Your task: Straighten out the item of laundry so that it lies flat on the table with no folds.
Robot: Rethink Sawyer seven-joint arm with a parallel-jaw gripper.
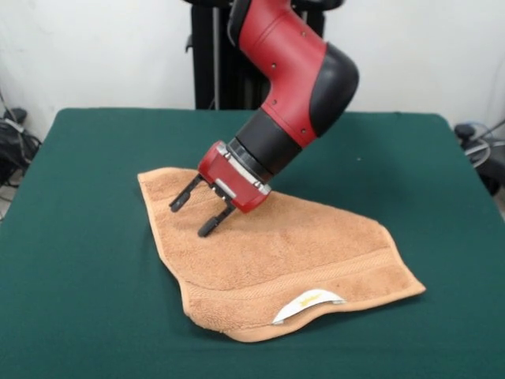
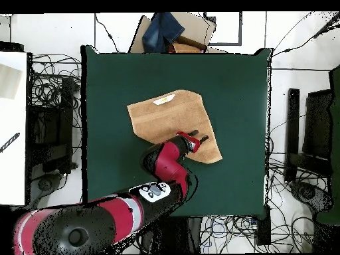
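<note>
The orange-tan towel point(image 1: 276, 253) lies on the dark green table point(image 1: 79, 237), a little right of centre. Its outline is irregular, and the near edge is turned over and slightly raised, showing the white label point(image 1: 309, 304) with a yellow mark. A woven band runs along that near end. My gripper point(image 1: 200, 208) is open and empty, tilted down over the towel's far left part, with the fingertips close above the cloth. In the overhead view, the gripper point(image 2: 199, 137) is over the towel point(image 2: 169, 119) near its right corner, and the label point(image 2: 164, 100) is at the far edge on the table point(image 2: 113, 86).
The black pedestal point(image 1: 217, 63) stands behind the table. In the overhead view, a cardboard box with blue cloth point(image 2: 174, 32) sits beyond the far edge. Cables and equipment point(image 2: 50, 126) surround the table, and a white desk point(image 2: 13, 119) is at the left.
</note>
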